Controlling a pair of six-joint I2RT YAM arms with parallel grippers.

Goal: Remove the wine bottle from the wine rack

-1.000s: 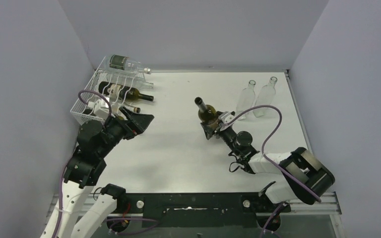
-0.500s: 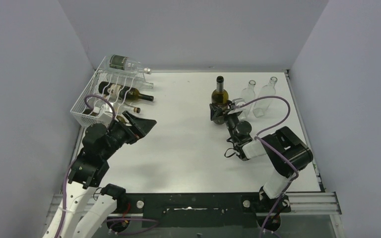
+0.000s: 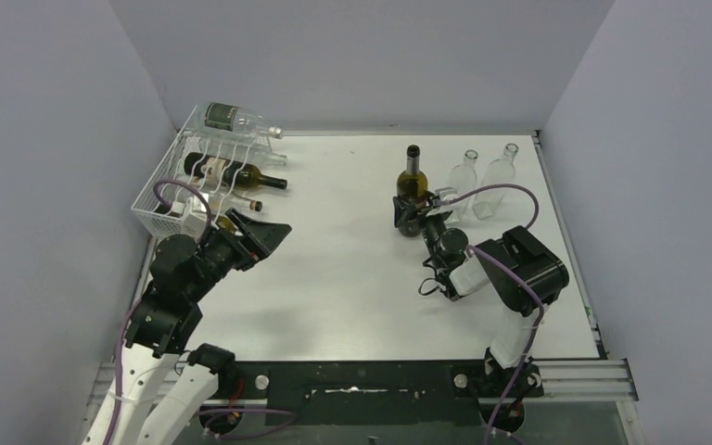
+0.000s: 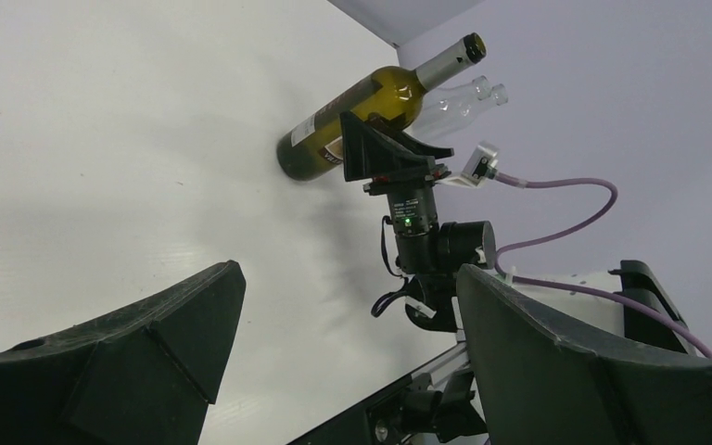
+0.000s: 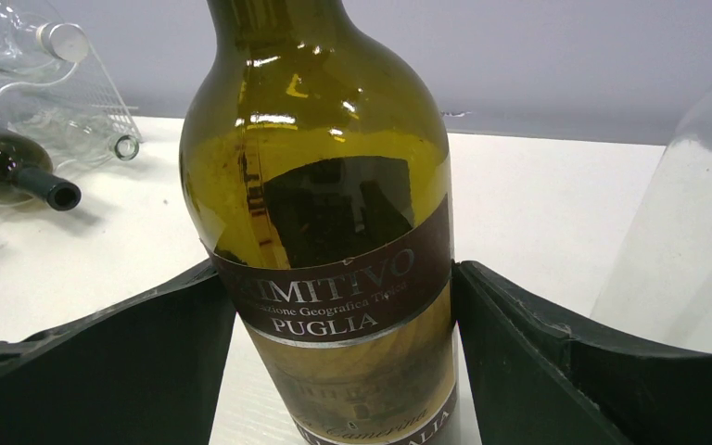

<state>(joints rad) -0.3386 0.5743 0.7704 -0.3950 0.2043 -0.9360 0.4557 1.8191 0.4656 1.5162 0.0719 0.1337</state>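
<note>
1. Whereas a second ago it hung tilted over mid-desk, the wine bottle (image 3: 413, 185) now stands upright on the desk (image 3: 343, 269), just beside two clear bottles (image 3: 464, 181), well apart from the wine rack (image 3: 181, 176).
2. Right fingers (image 5: 538, 362) remain clenched on its label.
3. Left fingers (image 4: 130, 362) spread, empty.
4. Removal looks done; only release remains.

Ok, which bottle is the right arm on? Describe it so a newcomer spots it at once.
On the far right of the white table two clear bottles stand near the back wall. Just left of them the wine bottle stands upright between the right arm's fingers. Unlike them it is olive-green glass with a dark label.
</note>
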